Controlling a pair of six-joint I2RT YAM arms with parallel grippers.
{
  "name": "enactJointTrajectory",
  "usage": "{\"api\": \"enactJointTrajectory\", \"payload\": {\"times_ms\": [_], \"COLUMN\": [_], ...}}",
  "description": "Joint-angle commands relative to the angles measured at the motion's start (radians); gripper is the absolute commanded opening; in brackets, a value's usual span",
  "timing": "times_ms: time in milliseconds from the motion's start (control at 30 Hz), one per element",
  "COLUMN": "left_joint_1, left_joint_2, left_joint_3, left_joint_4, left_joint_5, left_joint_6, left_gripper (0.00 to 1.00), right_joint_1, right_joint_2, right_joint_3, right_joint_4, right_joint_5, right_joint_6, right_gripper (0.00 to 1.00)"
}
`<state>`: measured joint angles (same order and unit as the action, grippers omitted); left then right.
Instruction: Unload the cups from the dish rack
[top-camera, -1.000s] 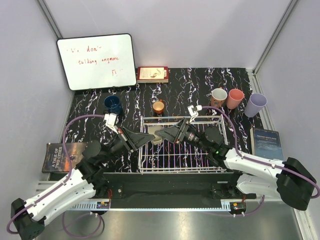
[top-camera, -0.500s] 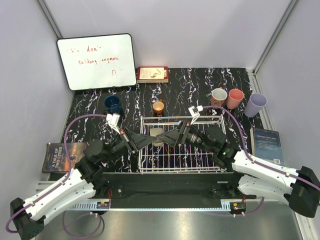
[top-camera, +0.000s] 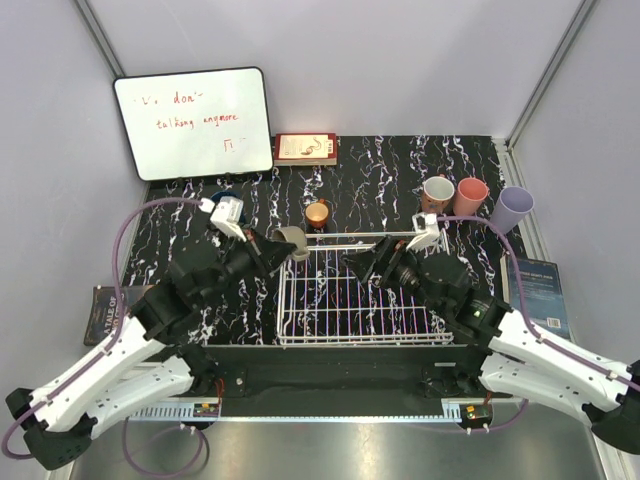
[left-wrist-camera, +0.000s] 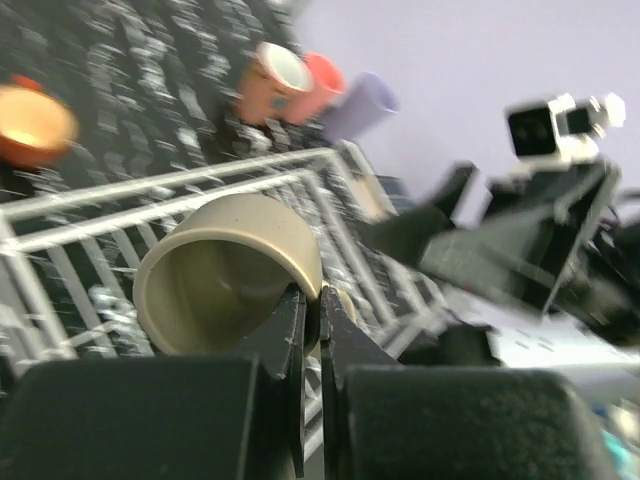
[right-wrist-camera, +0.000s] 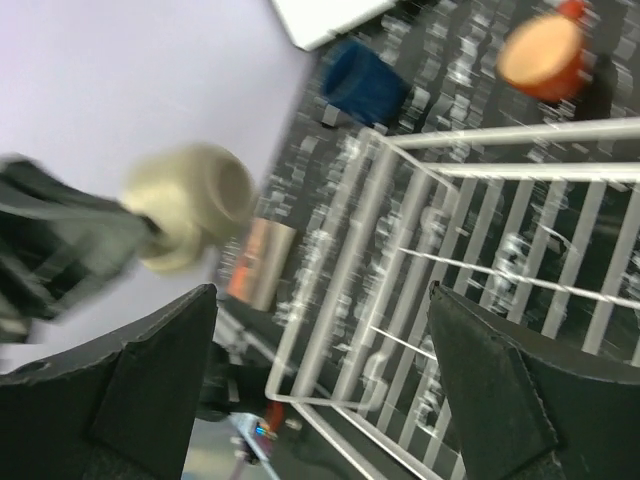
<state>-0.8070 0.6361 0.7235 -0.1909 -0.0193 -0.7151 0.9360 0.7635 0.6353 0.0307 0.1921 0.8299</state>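
Arm shells: left arm (top-camera: 140, 380) and right arm (top-camera: 545, 345) have smooth white moulded links.
Joints: rounded matte black housings sit between the white links.
Cables: one lavender-purple cable per arm, left cable (top-camera: 122, 240) and right cable (top-camera: 495, 232).
Wrist cameras: small white boxy modules, left camera (top-camera: 228, 212) and right camera (top-camera: 428, 232).
Grippers: left gripper (top-camera: 283, 249) and right gripper (top-camera: 356, 266) are black, with flat, wedge-shaped fingers (right-wrist-camera: 150, 390).
Marking: small red-orange mark on the right gripper.

beige mug (top-camera: 293, 243) | white dish rack (top-camera: 360, 342) | black white-veined table (top-camera: 380, 170)
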Motion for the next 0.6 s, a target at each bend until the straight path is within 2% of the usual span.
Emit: {"api": "enactJointTrajectory", "payload": {"times_ms": [0, 200, 267, 367, 567], "left_joint_1": [0.005, 0.02, 0.04, 0.098, 0.242], "left_joint_2": [0.18, 0.589, 0.733, 0.865, 1.086], "left_joint_3": [0.224, 0.581, 0.707, 0.812, 0.962], "left_joint_4": [-0.174, -0.445, -0.522, -0.541, -0.598], "left_joint_5": [-0.27, -0.574, -0.619, -0.604, -0.47], "left_joint_6": [0.192, 0.308, 0.325, 0.33, 0.293], "left_gripper": [0.0, 0.0, 0.0, 0.0, 0.0], "right_joint_1": [0.006, 0.006, 0.006, 0.006, 0.006], "right_joint_2": [0.036, 0.062, 0.054, 0.036, 0.016], "right_joint_3": [0.023, 0.007, 0.001, -0.008, -0.02], "right_joint_4": [-0.141, -0.147, -0.146, -0.144, -0.144], "right_joint_5": [0.095, 0.083, 0.086, 0.09, 0.081], "right_joint_6": [-0.032, -0.058, -0.072, -0.089, -0.12], "right_gripper": [0.91, 0.91, 0.91, 0.91, 0.91]}}
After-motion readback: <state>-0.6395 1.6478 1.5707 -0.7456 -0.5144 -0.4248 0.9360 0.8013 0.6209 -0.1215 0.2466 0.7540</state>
